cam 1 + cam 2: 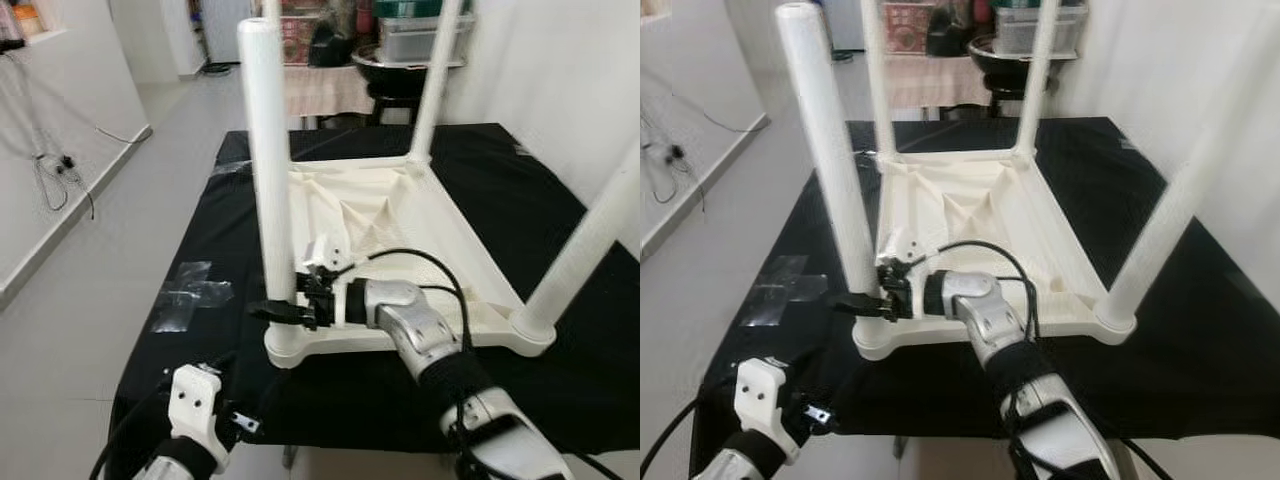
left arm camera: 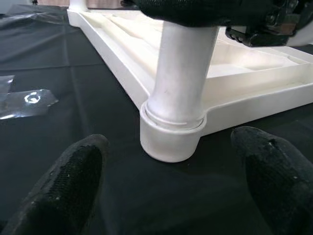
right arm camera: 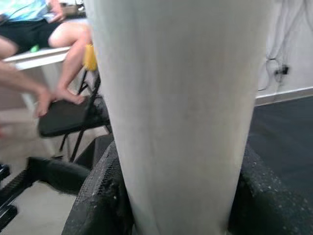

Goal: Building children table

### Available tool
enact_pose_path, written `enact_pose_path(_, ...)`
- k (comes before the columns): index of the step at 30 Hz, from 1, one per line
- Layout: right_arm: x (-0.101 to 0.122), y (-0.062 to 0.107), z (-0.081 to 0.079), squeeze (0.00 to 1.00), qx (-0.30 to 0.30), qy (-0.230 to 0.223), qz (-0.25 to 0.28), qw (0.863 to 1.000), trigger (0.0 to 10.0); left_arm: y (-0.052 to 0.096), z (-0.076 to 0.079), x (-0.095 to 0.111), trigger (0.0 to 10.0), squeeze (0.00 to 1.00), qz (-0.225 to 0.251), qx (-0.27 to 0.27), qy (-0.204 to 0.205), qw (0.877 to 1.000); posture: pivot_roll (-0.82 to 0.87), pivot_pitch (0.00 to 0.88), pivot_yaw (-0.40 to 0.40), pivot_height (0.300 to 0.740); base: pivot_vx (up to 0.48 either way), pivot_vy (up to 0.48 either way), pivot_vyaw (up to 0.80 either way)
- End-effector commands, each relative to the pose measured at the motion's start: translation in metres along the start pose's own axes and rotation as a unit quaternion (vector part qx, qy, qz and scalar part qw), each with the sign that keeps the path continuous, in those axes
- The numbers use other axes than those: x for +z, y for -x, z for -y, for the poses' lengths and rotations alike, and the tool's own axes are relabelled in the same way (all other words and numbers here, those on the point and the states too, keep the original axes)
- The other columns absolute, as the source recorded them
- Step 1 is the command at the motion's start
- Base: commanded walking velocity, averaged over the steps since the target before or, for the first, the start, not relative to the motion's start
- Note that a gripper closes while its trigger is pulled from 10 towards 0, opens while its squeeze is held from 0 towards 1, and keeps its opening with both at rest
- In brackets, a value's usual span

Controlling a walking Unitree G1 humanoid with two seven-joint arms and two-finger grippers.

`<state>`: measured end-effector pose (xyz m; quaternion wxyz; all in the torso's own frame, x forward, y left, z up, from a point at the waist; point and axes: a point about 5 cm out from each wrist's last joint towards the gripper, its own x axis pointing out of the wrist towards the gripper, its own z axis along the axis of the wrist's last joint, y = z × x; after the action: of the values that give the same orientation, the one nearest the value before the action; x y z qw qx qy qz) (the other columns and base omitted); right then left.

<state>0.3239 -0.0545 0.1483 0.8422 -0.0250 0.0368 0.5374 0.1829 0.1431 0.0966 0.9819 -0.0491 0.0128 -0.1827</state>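
Note:
A white children's table [image 1: 400,225] lies upside down on a black cloth, its four white legs pointing up. The near left leg [image 1: 268,150] stands in its round corner socket [image 1: 287,345]. My right gripper [image 1: 285,312] is shut around this leg low down, just above the socket; in the right wrist view the leg [image 3: 181,107] sits between both black fingers [image 3: 100,196]. My left gripper [image 2: 171,181] is open, low at the cloth's near edge, facing the same socket [image 2: 171,142] from a short way off.
The black cloth [image 1: 520,190] covers the work surface; clear tape patches [image 1: 190,290] lie at its left. Grey floor and a white wall with cables [image 1: 55,175] are to the left. Boxes and a stool [image 1: 405,75] stand behind. A seated person's legs [image 3: 58,44] are nearby.

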Motion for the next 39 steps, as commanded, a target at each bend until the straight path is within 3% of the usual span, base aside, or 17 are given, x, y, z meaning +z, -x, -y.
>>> enact_pose_path(1, -0.030, 0.044, 0.010, 0.00, -0.253, -0.056, -0.055, 0.964, 0.0, 0.003, -0.004, -0.003, 10.0, 0.00, -0.012, -0.007, -0.008, 1.000, -0.02, 0.000, -0.002, 0.740, 0.000, 0.000, 0.00)
enact_pose_path(2, -0.030, 0.044, 0.010, 0.00, -0.253, -0.056, -0.055, 0.964, 0.0, 0.003, -0.004, -0.003, 10.0, 0.00, -0.012, -0.007, -0.008, 1.000, -0.02, 0.000, -0.002, 0.740, 0.000, 0.000, 0.00)
enact_pose_path(3, -0.040, 0.061, 0.000, 0.00, -0.315, -0.073, -0.076, 0.943, 0.0, 0.003, -0.005, -0.003, 10.0, 0.00, -0.012, -0.011, -0.009, 1.000, -0.02, 0.000, -0.001, 0.740, 0.000, 0.000, 0.00)
enact_pose_path(6, -0.039, 0.079, -0.011, 0.00, -0.316, -0.044, -0.098, 0.943, 0.0, 0.000, -0.005, -0.002, 10.0, 0.00, -0.015, -0.032, -0.012, 0.999, -0.06, 0.000, 0.027, 0.740, 0.000, 0.000, 0.00)
enact_pose_path(8, -0.031, 0.083, 0.001, 0.00, -0.320, -0.020, -0.095, 0.942, 0.0, -0.002, -0.004, -0.001, 10.0, 0.00, -0.019, -0.061, -0.010, 0.998, -0.06, 0.000, 0.033, 0.740, 0.000, 0.000, 0.00)
enact_pose_path(11, -0.031, 0.081, 0.001, 0.00, -0.317, -0.026, -0.092, 0.944, 0.0, -0.002, -0.005, -0.001, 10.0, 0.00, -0.019, -0.063, -0.010, 0.998, -0.05, 0.000, 0.034, 0.740, 0.000, 0.000, 0.00)
enact_pose_path(15, -0.020, 0.057, -0.014, 0.00, -0.247, -0.055, -0.045, 0.967, 0.0, -0.002, -0.005, 0.000, 10.0, 0.00, -0.019, -0.063, -0.011, 0.998, -0.04, 0.000, 0.032, 0.740, 0.000, 0.000, 0.00)
enact_pose_path(16, -0.014, 0.050, -0.021, 0.00, -0.216, -0.072, -0.027, 0.973, 10.0, -0.002, -0.005, 0.000, 10.0, 0.00, -0.019, -0.062, -0.011, 0.998, -0.03, 0.000, 0.026, 0.740, 0.000, 0.000, 0.00)
enact_pose_path(19, -0.010, 0.045, -0.026, 0.00, -0.196, -0.083, -0.018, 0.977, 10.0, -0.002, -0.005, 0.000, 10.0, 0.00, -0.019, -0.062, -0.011, 0.998, -0.03, 0.000, 0.026, 0.740, 0.000, 0.000, 0.00)
enact_pose_path(20, -0.005, 0.042, -0.030, 1.00, -0.165, -0.082, -0.013, 0.983, 10.0, -0.002, -0.005, 0.000, 10.0, 0.00, -0.018, -0.062, -0.010, 0.998, -0.03, 0.000, 0.024, 0.740, 0.000, 0.000, 0.00)
enact_pose_path(21, -0.005, 0.042, -0.030, 1.00, -0.165, -0.082, -0.013, 0.983, 10.0, -0.002, -0.005, 0.000, 10.0, 0.00, -0.018, -0.062, -0.010, 0.998, -0.03, 0.000, 0.024, 0.740, 0.000, 0.000, 0.00)
enact_pose_path(24, 0.007, 0.037, -0.024, 1.00, -0.015, -0.054, -0.005, 0.998, 10.0, -0.004, -0.004, 0.000, 10.0, 0.00, -0.015, -0.063, -0.012, 0.998, -0.01, 0.000, 0.016, 0.740, 0.000, 0.000, 0.00)
enact_pose_path(25, 0.009, 0.037, -0.020, 0.84, 0.023, -0.030, -0.011, 0.999, 10.0, -0.005, -0.004, 0.000, 10.0, 0.00, -0.015, -0.064, -0.012, 0.998, 0.00, 0.000, 0.015, 0.740, 0.000, 0.000, 0.00)
enact_pose_path(26, 0.011, 0.038, -0.016, 0.00, 0.052, -0.015, -0.017, 0.998, 10.0, -0.006, -0.004, 0.000, 10.0, 0.00, -0.014, -0.065, -0.013, 0.998, 0.00, 0.000, 0.015, 0.740, 0.000, 0.000, 0.00)
enact_pose_path(36, 0.018, 0.029, 0.020, 0.00, 0.119, 0.008, -0.047, 0.992, 10.0, -0.011, 0.001, -0.001, 10.0, 0.00, -0.009, -0.083, -0.011, 0.996, 0.03, 0.000, 0.000, 0.740, 0.000, 0.000, 0.00)
enact_pose_path(37, 0.023, 0.025, 0.030, 0.00, 0.108, 0.003, -0.042, 0.993, 3.5, -0.013, 0.000, -0.002, 10.0, 0.00, -0.007, -0.078, -0.012, 0.997, 0.03, 0.000, -0.003, 0.740, 0.000, 0.000, 0.00)
enact_pose_path(39, 0.026, 0.024, 0.034, 0.00, 0.110, -0.001, -0.038, 0.993, 3.5, -0.013, 0.000, -0.002, 10.0, 0.00, -0.006, -0.077, -0.011, 0.997, 0.04, 0.000, -0.005, 0.740, 0.000, 0.000, 0.00)
